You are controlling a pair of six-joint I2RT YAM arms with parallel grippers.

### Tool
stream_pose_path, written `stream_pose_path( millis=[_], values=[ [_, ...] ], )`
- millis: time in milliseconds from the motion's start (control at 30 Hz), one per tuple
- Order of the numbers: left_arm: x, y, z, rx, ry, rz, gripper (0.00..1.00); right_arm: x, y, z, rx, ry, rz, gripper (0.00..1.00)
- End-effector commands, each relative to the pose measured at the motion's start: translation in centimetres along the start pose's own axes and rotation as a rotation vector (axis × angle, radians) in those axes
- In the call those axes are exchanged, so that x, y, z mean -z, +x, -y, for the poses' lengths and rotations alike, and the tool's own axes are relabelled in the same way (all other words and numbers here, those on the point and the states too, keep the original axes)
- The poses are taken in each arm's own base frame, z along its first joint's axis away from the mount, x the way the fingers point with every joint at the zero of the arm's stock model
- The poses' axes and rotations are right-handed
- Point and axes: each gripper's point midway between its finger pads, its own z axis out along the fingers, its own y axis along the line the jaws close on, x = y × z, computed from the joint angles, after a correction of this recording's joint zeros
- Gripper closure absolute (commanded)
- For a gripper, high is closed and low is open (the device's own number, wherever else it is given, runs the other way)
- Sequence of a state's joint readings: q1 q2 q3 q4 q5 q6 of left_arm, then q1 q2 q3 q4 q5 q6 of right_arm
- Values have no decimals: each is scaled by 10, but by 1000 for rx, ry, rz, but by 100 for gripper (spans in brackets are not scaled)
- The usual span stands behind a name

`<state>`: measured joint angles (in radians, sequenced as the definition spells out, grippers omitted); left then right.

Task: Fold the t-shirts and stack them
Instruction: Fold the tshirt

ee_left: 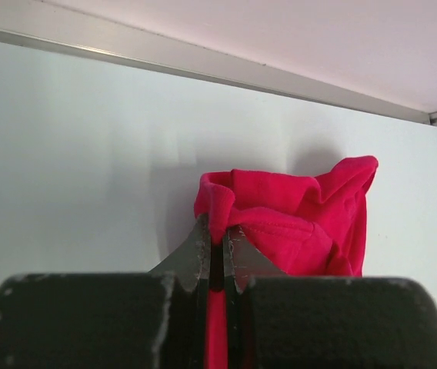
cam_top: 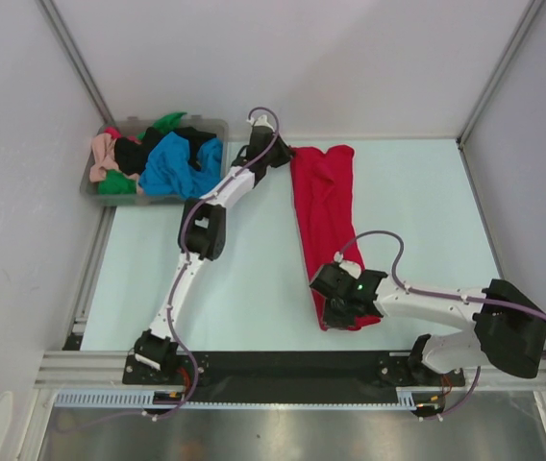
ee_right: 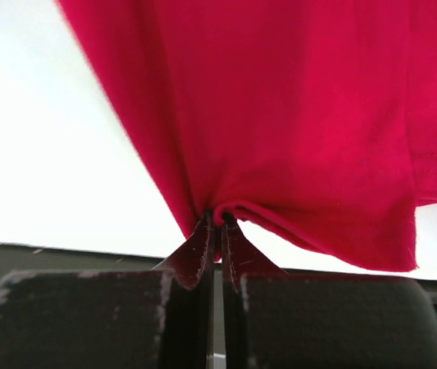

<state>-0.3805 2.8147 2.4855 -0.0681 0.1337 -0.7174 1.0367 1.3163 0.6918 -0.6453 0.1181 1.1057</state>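
The large red t-shirt (cam_top: 323, 206) lies as a long narrow strip on the pale table, running from the far middle to the near right. My left gripper (cam_top: 285, 154) is shut on its far left corner; the left wrist view shows red cloth (ee_left: 295, 223) pinched between the jaws of that gripper (ee_left: 218, 242). My right gripper (cam_top: 328, 300) is shut on the near end of the shirt; in the right wrist view the cloth (ee_right: 295, 115) hangs from that gripper (ee_right: 219, 223). Blue (cam_top: 182, 165), green, black and peach-pink shirts lie heaped in the bin.
The clear grey plastic bin (cam_top: 95, 188) stands at the far left of the table. White walls enclose the table on three sides. A black rail (cam_top: 283, 365) with both arm bases runs along the near edge.
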Motion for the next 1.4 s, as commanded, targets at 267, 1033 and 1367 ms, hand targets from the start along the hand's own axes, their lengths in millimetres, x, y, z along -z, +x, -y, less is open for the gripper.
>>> stream_pose_path(
  millis=[267, 1033, 1367],
  values=[
    [66, -95, 62, -158, 70, 99, 17, 48, -29, -58, 163, -232, 112, 27],
    [387, 161, 69, 294, -136, -269, 19, 50, -224, 76, -102, -272, 273, 14],
    [423, 300, 107, 394, -155, -577, 22, 38, -142, 80, -78, -242, 83, 27]
  ],
)
